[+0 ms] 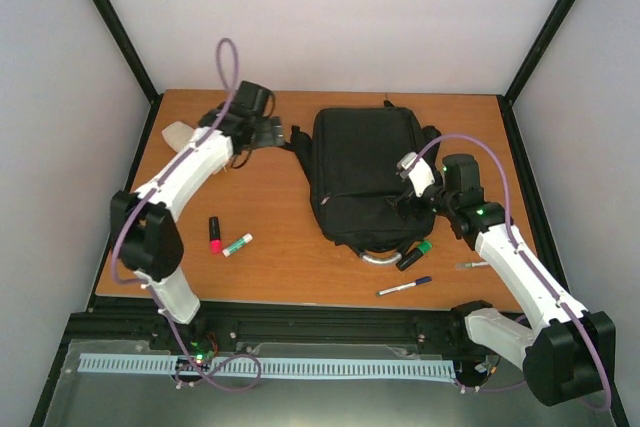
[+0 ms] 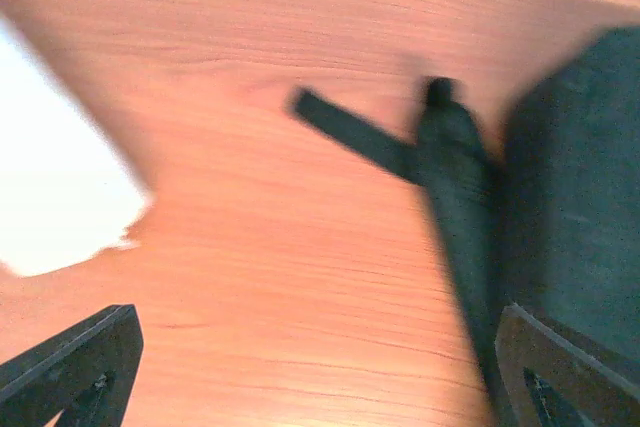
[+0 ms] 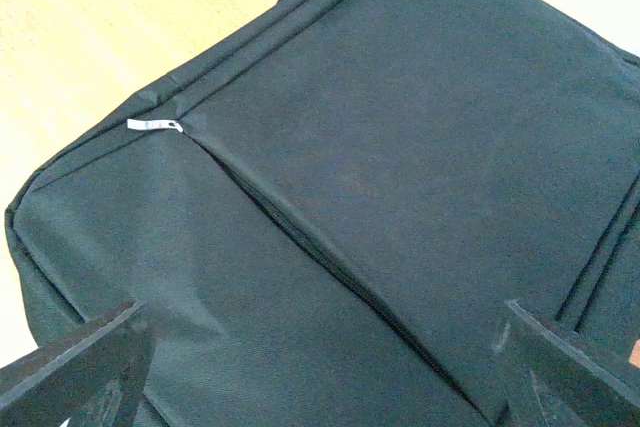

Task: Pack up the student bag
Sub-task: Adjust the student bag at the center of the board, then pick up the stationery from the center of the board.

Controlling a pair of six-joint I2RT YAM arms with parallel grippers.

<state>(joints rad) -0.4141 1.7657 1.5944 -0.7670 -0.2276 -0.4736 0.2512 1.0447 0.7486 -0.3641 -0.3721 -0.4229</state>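
Right tool [image 3: 320, 347], wide and empty, hovers right over the student bag [image 1: 360, 172] lying lengthwise away from the arms; left tool [image 2: 315, 332], wide too, sits off beside it.

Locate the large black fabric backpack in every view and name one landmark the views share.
Top external: the large black fabric backpack lies mid-table, slightly right of centre.
Left wrist: the backpack is a blurred dark mass along the right edge, one strap reaching left.
Right wrist: the backpack fills nearly the whole picture.
Shared landmark: the orange-brown wooden table top, bare beside it in all three.
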